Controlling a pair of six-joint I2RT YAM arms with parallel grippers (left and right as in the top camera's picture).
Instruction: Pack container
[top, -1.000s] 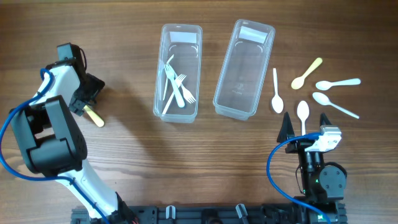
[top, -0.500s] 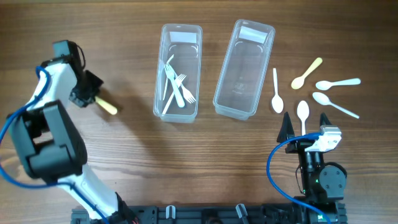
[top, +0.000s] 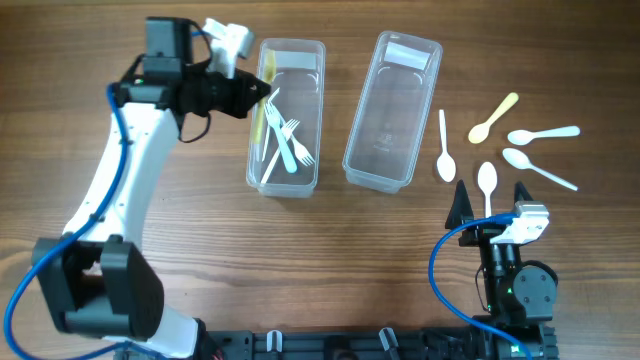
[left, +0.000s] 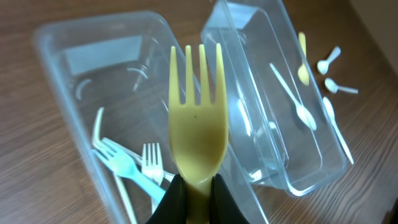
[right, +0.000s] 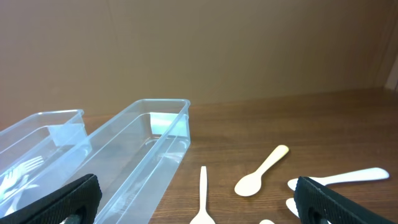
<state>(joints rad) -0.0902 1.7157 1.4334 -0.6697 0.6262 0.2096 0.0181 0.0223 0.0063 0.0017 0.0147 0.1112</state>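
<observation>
My left gripper (top: 258, 98) is shut on a yellow fork (left: 198, 118) by its handle, tines pointing away from the wrist camera. It hovers over the left rim of the left clear container (top: 318, 120), which holds several white and pale blue forks (top: 285, 140). The wrist view shows those forks (left: 134, 174) below the yellow one. The right clear container (top: 385, 183) holds nothing. My right gripper (top: 490, 200) stands open near the front right, nothing between its fingers (right: 62, 202).
Several spoons lie on the wood right of the containers: a white one (top: 445, 150) beside the right container, a yellow one (top: 493, 118), and more white ones (top: 543, 133). The table left of the containers is bare wood.
My left gripper shut on the yellow fork at the table's far left. It then lifted the fork and carried it right, to the left container. The right arm has not moved.
</observation>
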